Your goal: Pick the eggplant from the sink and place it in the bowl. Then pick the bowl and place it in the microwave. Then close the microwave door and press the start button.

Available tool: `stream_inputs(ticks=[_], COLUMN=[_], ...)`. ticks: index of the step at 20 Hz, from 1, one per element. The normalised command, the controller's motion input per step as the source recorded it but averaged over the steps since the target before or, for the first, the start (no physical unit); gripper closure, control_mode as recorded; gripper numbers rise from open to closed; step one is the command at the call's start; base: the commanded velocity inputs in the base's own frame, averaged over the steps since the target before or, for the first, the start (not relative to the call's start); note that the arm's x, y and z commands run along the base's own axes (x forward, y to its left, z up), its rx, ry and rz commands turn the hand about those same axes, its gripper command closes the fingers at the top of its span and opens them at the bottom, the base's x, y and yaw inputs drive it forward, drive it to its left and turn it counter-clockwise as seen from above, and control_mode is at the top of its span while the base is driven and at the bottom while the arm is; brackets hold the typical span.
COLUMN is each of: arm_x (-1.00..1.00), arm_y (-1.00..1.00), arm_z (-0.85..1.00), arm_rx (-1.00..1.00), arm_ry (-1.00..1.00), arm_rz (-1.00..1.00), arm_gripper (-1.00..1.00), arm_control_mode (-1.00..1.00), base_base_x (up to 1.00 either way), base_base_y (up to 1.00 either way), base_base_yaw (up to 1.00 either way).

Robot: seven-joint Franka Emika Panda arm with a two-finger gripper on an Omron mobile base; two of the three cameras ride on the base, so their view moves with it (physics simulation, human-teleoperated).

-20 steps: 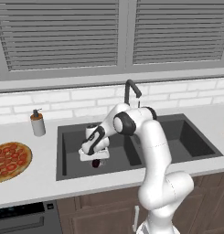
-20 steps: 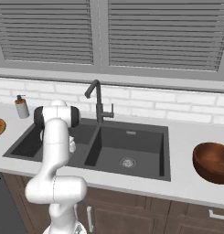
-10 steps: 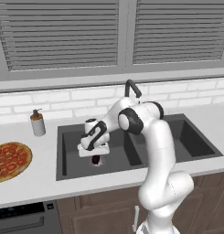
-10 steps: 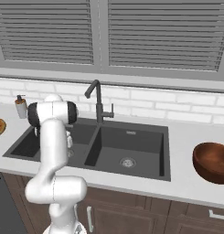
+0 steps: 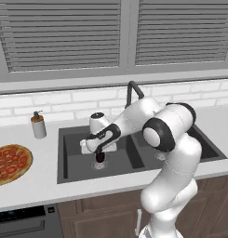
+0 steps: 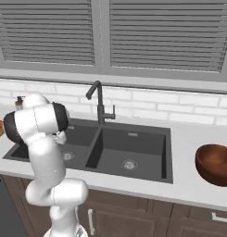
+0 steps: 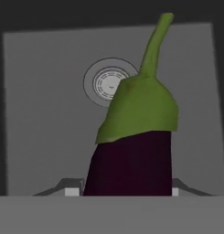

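Light counter: pizza at left, soap bottle behind; wooden bowl at right

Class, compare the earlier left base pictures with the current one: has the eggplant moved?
Yes. The eggplant, held in the gripper, has risen slightly off the sink floor, staying over the left basin.

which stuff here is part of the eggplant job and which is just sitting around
Part of the job:
- eggplant, between the fingers of the end effector
- sink
- bowl, on the counter right of the sink

Just lying about:
- pizza
- soap bottle
- faucet
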Motion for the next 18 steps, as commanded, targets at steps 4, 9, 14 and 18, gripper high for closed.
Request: stream_inputs(ticks=[4, 9, 14, 18], arm_x=[-0.76, -0.63, -0.55, -0.57], arm_y=[-0.16, -0.1, -0.17, -0.47], arm_z=[1.0, 1.0, 1.0, 1.0], arm_rx=[0.01, 0.05, 0.08, 0.04], arm_ry=[-0.37, -0.43, -0.28, -0.08], arm_rz=[0.02, 0.04, 0.01, 0.0], arm_gripper=[1.0, 1.0, 1.0, 1.0], arm_control_mode=[-1.0, -1.0, -1.0, -1.0], base_base_x=[0.0, 0.0, 0.0, 0.0], base_base_y=[0.0, 0.0, 0.0, 0.0], base_base_yaw=[0.0, 0.0, 0.0, 0.0])
